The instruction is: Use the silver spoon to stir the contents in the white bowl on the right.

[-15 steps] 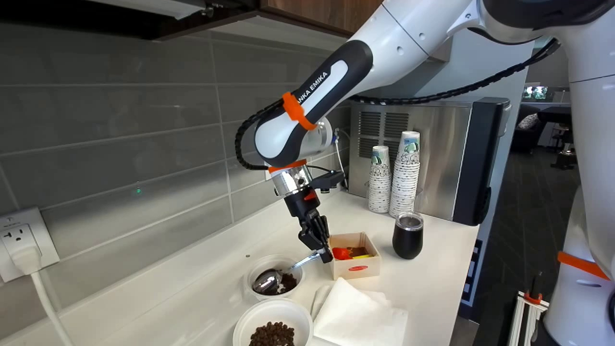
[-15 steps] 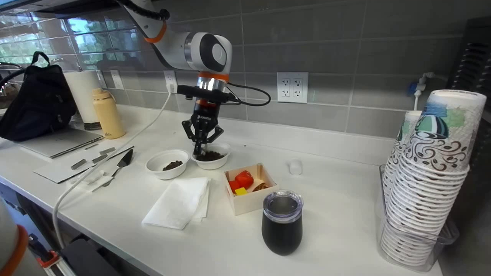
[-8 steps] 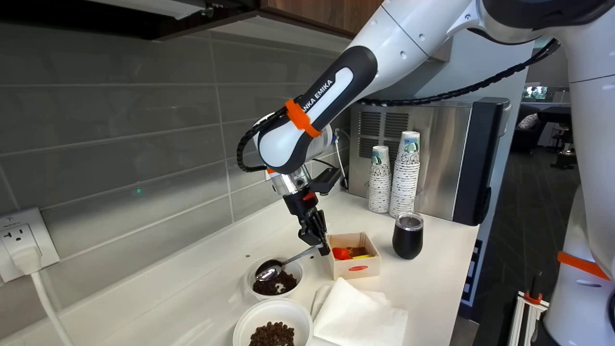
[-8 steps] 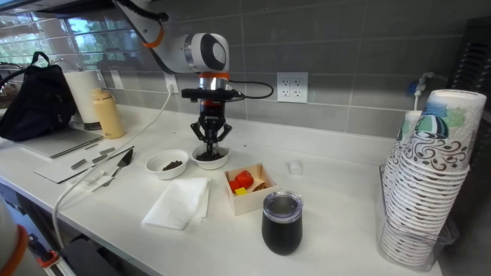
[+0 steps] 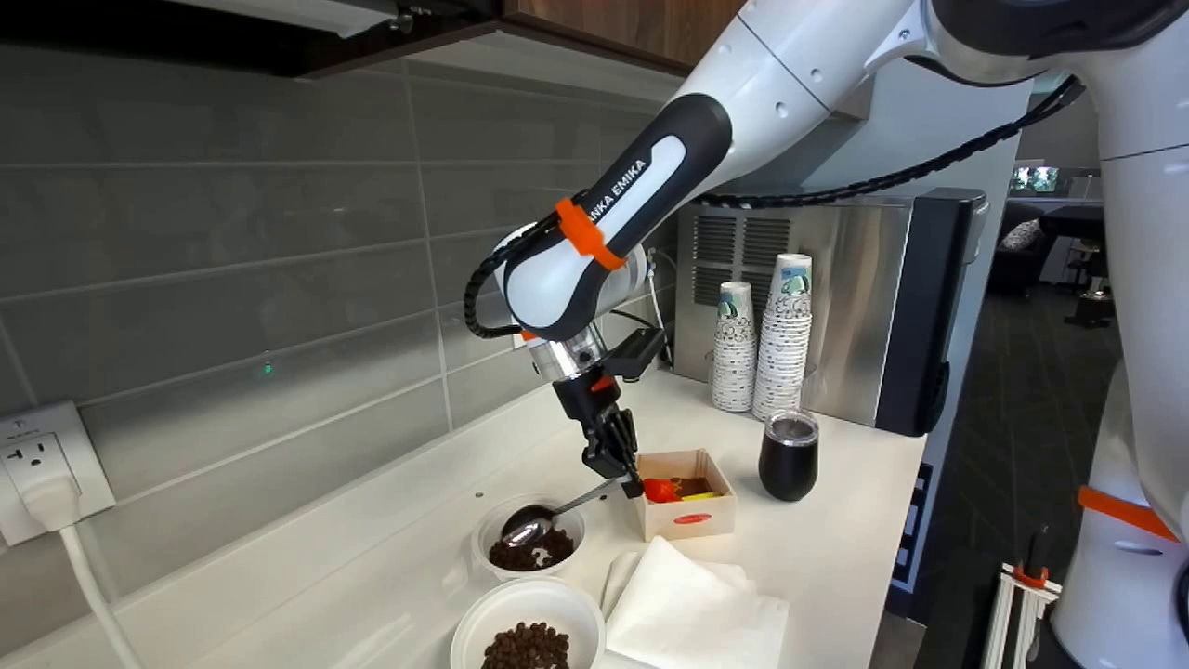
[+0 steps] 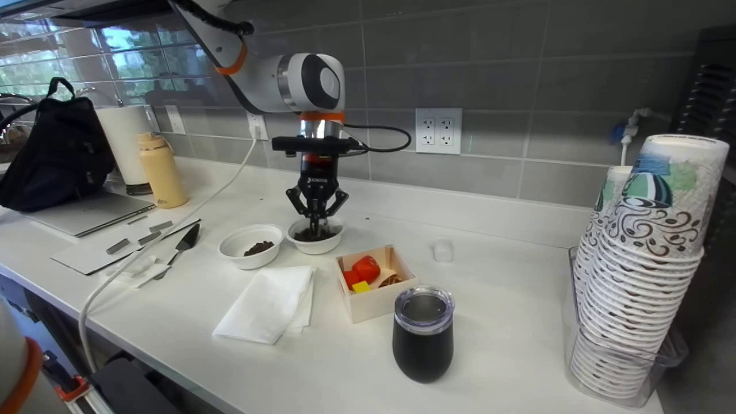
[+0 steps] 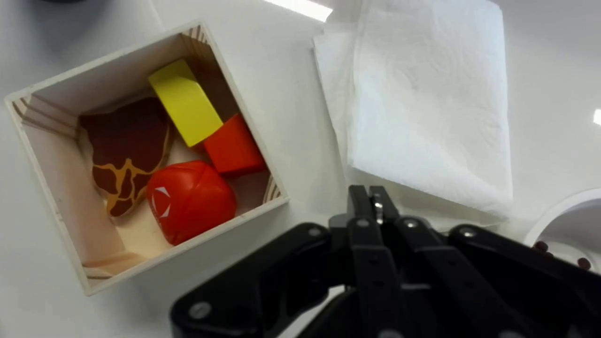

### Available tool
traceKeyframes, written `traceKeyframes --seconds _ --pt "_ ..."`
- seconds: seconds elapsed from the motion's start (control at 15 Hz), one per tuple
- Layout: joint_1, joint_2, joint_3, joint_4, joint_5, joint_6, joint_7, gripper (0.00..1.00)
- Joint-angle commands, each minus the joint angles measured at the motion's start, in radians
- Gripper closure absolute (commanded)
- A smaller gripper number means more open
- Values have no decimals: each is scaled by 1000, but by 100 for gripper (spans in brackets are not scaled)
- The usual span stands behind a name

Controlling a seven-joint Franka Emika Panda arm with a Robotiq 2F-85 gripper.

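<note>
Silver spoon (image 5: 537, 525) pinched in your end effector (image 7: 370, 192), circle low and slowly inside the white bowl (image 6: 317, 248); spoon depth among the dark pieces (image 5: 511, 557) is hard to judge.

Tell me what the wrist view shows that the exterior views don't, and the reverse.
Only the wrist view clearly shows the white marks on the red ball and nearly the whole toy steak.

Only the exterior views show stacked paper cups, wall tiles and, clearest in an exterior view, the spoon's head, in or just over the smaller bowl.

Both share the wooden box, napkins, the hand and brown bits.
</note>
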Motion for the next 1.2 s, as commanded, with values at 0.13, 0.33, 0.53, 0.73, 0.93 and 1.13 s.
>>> traceKeyframes --seconds 0.13,0.33,0.53,0.73,0.93,1.13 --pt "-33 -22 -1 -60 85 57 -34 99" --pt "-45 -15 -7 -75 110 80 -24 89" --pt "-54 -11 -12 -85 124 96 -19 56" --pt "-56 -8 -14 -94 129 103 -14 34" --pt "-53 -11 -13 -96 129 101 -12 12" --pt "-49 -45 -15 -114 117 114 3 0"
